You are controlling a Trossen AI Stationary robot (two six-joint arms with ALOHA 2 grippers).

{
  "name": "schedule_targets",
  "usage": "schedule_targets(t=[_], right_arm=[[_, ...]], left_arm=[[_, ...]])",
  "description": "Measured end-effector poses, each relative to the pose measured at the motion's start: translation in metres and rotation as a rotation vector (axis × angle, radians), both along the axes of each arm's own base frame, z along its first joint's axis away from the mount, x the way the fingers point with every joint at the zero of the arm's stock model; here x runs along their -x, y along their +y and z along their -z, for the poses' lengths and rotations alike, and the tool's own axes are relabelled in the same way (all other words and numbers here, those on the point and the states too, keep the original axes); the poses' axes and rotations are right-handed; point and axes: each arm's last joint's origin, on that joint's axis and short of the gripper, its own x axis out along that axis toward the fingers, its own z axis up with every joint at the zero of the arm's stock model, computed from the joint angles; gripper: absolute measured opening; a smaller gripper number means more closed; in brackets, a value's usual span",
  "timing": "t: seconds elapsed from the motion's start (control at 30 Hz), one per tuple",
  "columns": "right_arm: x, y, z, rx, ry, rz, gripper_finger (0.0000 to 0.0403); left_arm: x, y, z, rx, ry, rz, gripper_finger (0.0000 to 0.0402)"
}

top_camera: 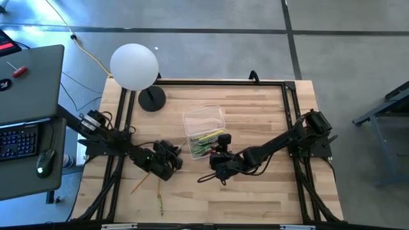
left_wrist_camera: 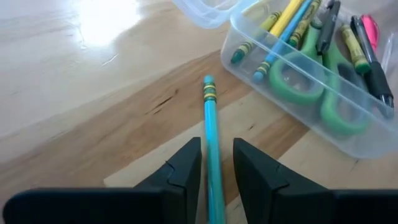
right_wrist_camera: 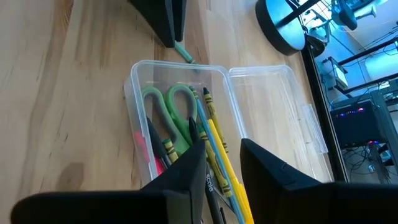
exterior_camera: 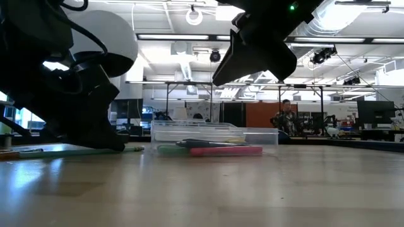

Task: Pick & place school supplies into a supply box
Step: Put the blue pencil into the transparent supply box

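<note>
With the left claw (left_wrist_camera: 216,163) half-closed astride a teal pencil (left_wrist_camera: 211,124) lying on the tabletop (left_wrist_camera: 93,93) just beside the box (left_wrist_camera: 298,118), and the right claw (right_wrist_camera: 222,163) part-open, empty, above the box, a loose grip risks the pencil slipping.

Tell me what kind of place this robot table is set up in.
Most likely a robotics lab or open workshop. The low view shows ceiling strip lights, metal frames and a seated person among monitors. The high view shows a desk with a keyboard beside the wooden table.
</note>
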Motion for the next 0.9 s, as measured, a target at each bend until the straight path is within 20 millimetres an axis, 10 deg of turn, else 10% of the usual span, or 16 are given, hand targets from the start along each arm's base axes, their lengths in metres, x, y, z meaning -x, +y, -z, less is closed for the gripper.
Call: schedule_targets(t=[0.9], right_arm=[[-0.007, -0.012, -0.001, -0.024, 0.010, -0.018, 0.0080]], left_arm=[[-0.005, 0.008, 0.034, -0.222, 0.043, -0.032, 0.0129]])
